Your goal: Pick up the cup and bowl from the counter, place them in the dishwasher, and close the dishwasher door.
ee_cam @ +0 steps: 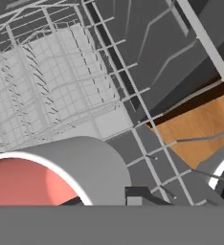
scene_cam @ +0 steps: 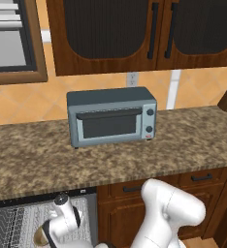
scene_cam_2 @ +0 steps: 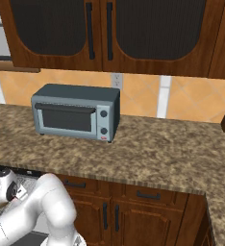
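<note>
I hold the cup (ee_cam: 61, 167) over the rack (ee_cam: 47, 91); gripper (ee_cam: 135, 196) seems pinching it. I lower slowly, keep it upright.

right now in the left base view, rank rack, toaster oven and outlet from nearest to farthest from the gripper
1. dishwasher rack: beside the gripper, lower left.
2. toaster oven: up on the counter.
3. outlet: on the wall above the oven.

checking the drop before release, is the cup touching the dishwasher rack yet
Cannot tell. In the hand view the cup overlaps the white wire rack of the open dishwasher, but its bottom is hidden, so neither contact nor gap shows.
</note>
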{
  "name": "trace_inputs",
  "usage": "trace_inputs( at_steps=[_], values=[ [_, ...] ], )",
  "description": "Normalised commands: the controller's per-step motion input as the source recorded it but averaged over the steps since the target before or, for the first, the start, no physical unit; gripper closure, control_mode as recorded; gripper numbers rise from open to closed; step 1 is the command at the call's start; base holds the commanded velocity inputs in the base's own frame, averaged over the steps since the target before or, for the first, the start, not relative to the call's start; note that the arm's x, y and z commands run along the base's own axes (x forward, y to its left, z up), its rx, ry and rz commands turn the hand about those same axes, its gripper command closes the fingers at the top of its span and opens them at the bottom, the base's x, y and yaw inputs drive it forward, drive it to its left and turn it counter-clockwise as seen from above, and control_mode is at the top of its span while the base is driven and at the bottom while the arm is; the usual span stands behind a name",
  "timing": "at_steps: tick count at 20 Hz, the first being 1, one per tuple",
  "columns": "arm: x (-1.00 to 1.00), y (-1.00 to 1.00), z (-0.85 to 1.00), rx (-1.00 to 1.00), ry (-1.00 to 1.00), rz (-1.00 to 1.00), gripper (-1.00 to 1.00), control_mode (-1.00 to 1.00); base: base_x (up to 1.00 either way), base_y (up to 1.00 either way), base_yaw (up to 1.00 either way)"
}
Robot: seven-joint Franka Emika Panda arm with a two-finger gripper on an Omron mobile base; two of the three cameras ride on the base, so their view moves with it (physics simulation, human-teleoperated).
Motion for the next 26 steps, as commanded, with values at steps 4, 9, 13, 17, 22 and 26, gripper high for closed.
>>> trace_inputs(
  at_steps=[4, 9, 13, 17, 22, 26],
  values=[
    [-0.12, 0.03, 0.01, 0.00, -0.05, 0.00, -1.00, -1.00, 0.00, 0.00, 0.00],
    [-0.42, 0.02, 0.31, 0.00, -0.12, 0.03, -1.00, -1.00, 0.00, 0.00, 0.00],
    [-0.44, 0.00, 0.47, 0.00, -0.14, 0.05, -1.00, -1.00, 0.00, 0.00, 0.00],
    [-0.40, 0.00, 0.77, 0.00, -0.23, 0.06, -1.00, -1.00, 0.00, 0.00, 0.00],
    [-0.37, -0.01, 0.92, 0.03, -0.20, 0.06, -1.00, -1.00, 0.00, 0.00, 0.00],
    [-0.35, -0.07, 1.00, 0.11, -0.13, 0.09, -1.00, -1.00, 0.00, 0.00, 0.00]
  ],
)
